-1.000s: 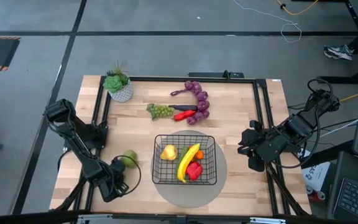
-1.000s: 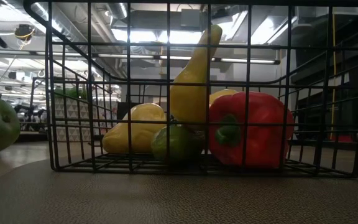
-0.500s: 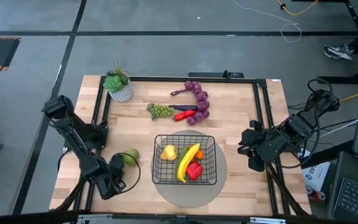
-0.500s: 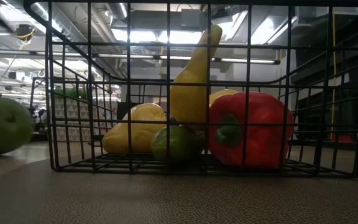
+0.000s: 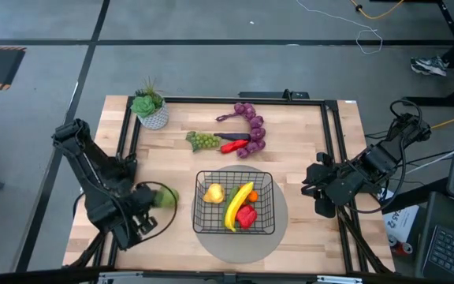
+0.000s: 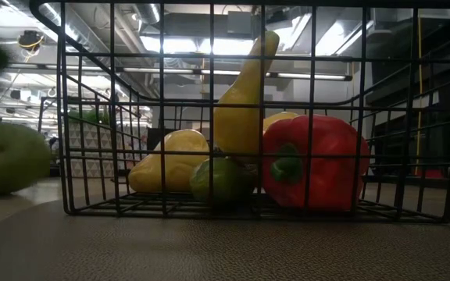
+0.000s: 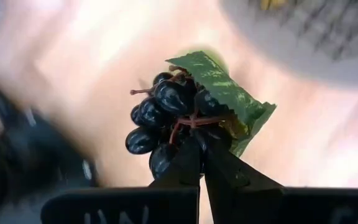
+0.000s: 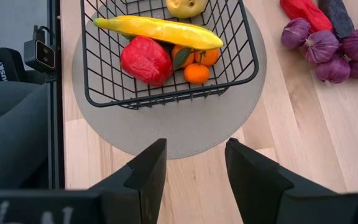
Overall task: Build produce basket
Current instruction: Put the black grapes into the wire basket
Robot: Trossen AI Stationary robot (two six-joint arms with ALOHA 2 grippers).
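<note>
Gripping a dark grape bunch with a green leaf (image 7: 188, 121), the left pincer (image 7: 201, 163) sits clamped beside the black wire-mesh basket (image 5: 234, 202); the right pincer (image 8: 194, 163) waits apart.

Overhead camera looks straight down on my whole worktop (image 5: 306, 229); low one sits level, right against the basket (image 6: 209, 211). My right wrist camera shares that basket (image 8: 229, 74); left's close on dark grapes (image 7: 166, 118).

Two dark jointed arms (image 5: 93, 170) trailing black cables.
</note>
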